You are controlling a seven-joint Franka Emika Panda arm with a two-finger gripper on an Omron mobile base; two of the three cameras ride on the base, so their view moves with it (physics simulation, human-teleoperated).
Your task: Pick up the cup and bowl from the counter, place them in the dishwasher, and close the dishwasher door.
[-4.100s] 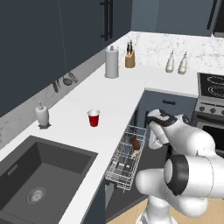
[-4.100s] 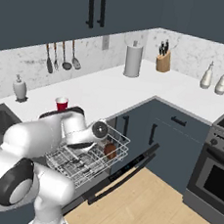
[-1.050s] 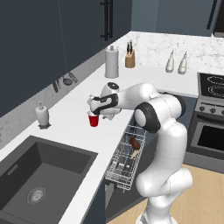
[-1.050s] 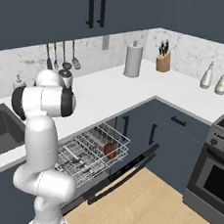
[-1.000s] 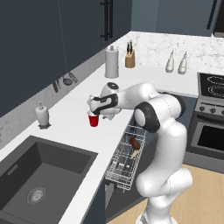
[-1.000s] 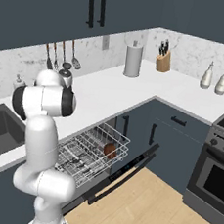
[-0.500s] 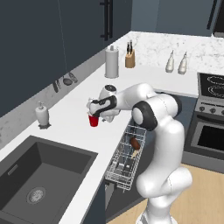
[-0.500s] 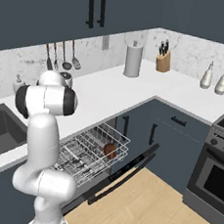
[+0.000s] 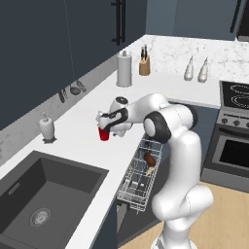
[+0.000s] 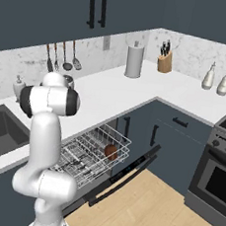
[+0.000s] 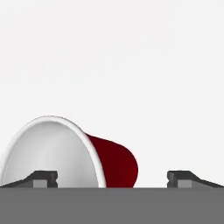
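The red cup (image 9: 103,135) stands upright on the white counter (image 9: 82,114), between the sink and the open dishwasher. My gripper (image 9: 103,126) hangs just above its rim, open. In the hand view the cup (image 11: 111,162) shows its white inside, with the left fingertip over its open mouth; my gripper (image 11: 112,179) touches nothing. The brown bowl (image 9: 149,159) lies in the pulled-out wire rack (image 9: 133,187) of the dishwasher. From the right the bowl (image 10: 110,151) sits in the rack (image 10: 82,156) above the lowered dishwasher door (image 10: 125,173).
A dark sink (image 9: 44,194) is set in the counter left of the cup, a soap dispenser (image 9: 47,129) behind it. Paper towel roll (image 9: 124,69), knife block (image 9: 144,65) and two bottles (image 9: 196,71) stand at the back. A steel oven (image 9: 233,146) is on the right.
Several seconds ago the arm was over the rack; it has swung to the cup. Over the last second the hand has crept slightly lower and left above the cup, jaws staying open.
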